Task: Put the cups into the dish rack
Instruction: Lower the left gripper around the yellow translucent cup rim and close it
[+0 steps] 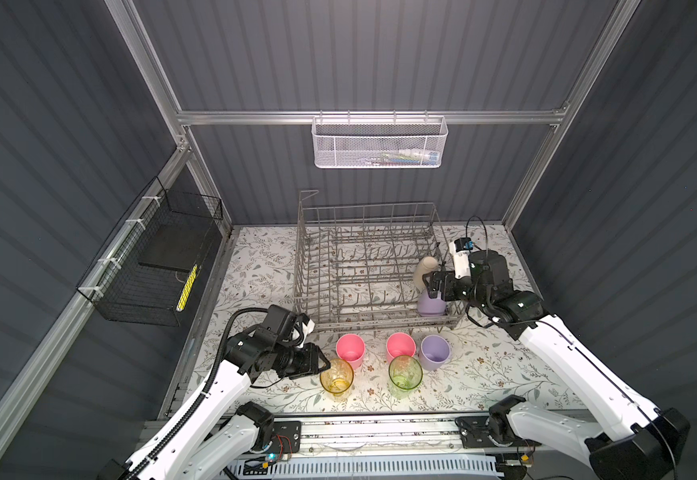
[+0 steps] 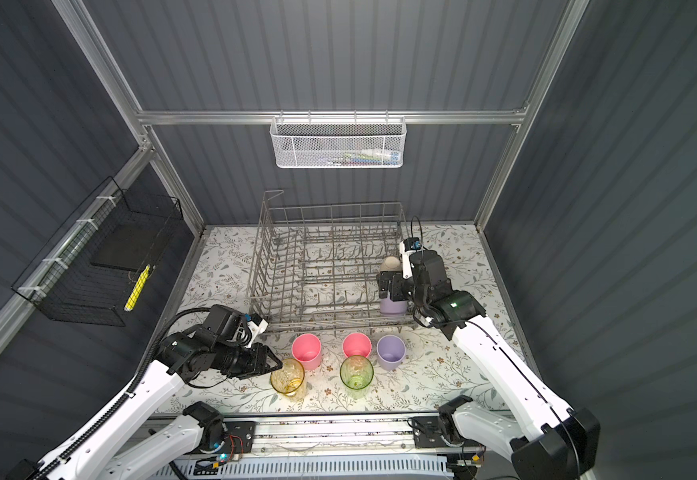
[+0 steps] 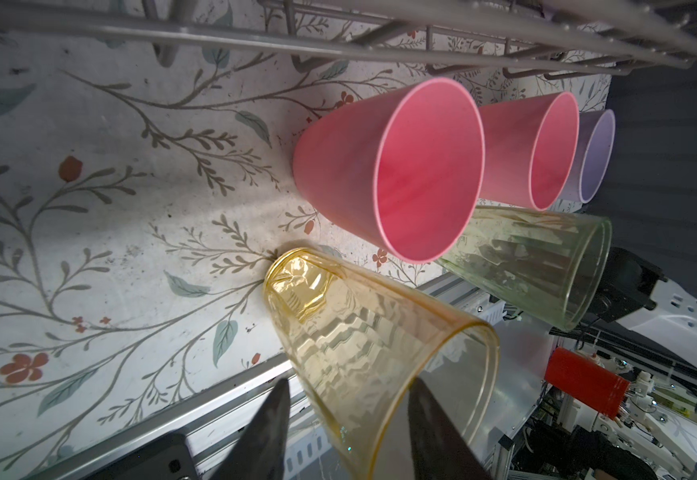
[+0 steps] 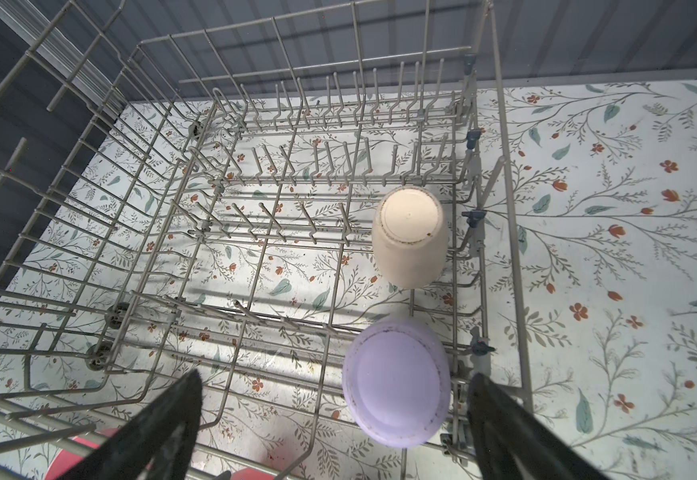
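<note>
Black left gripper (image 3: 349, 380) fingers are straddling the clear yellow cup's (image 3: 363, 324) wall, part-open. Right gripper (image 4: 336, 376), spread wide and empty, is hovering over the grey wire dish rack (image 4: 89, 232), where a matte beige cup (image 4: 411, 245) and lilac cup (image 4: 396, 395) are standing inverted. 2 pink cups (image 1: 351, 349), a lilac tumbler (image 1: 435, 352) and a ribbed green cup (image 1: 405, 376) are standing outside.

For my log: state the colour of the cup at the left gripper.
Clear yellow cup; best in the left wrist view.
</note>
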Motion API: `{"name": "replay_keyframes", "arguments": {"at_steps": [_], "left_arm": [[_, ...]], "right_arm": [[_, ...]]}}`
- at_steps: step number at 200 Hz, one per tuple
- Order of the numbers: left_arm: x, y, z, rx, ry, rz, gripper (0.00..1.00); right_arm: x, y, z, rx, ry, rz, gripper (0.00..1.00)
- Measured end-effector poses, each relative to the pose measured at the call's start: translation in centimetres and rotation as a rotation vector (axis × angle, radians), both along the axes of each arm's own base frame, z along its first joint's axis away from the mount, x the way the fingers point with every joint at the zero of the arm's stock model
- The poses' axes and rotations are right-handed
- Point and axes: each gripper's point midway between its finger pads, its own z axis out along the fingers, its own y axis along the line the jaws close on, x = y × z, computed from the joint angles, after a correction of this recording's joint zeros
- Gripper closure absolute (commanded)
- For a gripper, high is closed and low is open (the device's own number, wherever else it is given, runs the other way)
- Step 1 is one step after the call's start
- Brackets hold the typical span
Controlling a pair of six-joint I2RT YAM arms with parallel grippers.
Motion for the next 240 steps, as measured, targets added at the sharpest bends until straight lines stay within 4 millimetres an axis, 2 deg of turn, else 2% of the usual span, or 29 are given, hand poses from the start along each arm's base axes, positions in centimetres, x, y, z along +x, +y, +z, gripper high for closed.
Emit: {"name": "replay_keyframes", "arguments": {"at_steps": [36,72,95,142,157,208,240], "left_arm": [[0.1,0.2,-0.7,0.022,0.007,0.015,0.60],[0.5,0.4,-1.3,0.052,0.022,0.032,0.69],[0.6,0.5,-1.5,0.060,0.028,0.033,0.77],[0.5,1.1,-2.1,0.107,0.042,0.041,1.00],[0.6,1.6,-2.0,0.139,0.037,0.047,1.00],[0.5,3.0,0.0,0.212,0.010,0.039,1.00],[0.5,3.7,3.6,0.232,-0.052,0.023,1.00]], "right_arm": [[0.2,0.2,-0.2,0.003,0.004,0.005,0.01],[0.3,0.3,0.0,0.008,-0.005,0.006,0.01],[0.3,0.3,0.0,0.007,-0.005,0.006,0.01],[0.9,0.6,-1.2,-0.006,0.025,0.007,0.01],[0.9,0.6,-1.3,-0.007,0.027,0.007,0.01],[1.0,0.8,-1.2,0.000,0.024,0.013,0.01],[0.9,0.9,-1.2,0.004,0.025,0.019,0.01]]}}
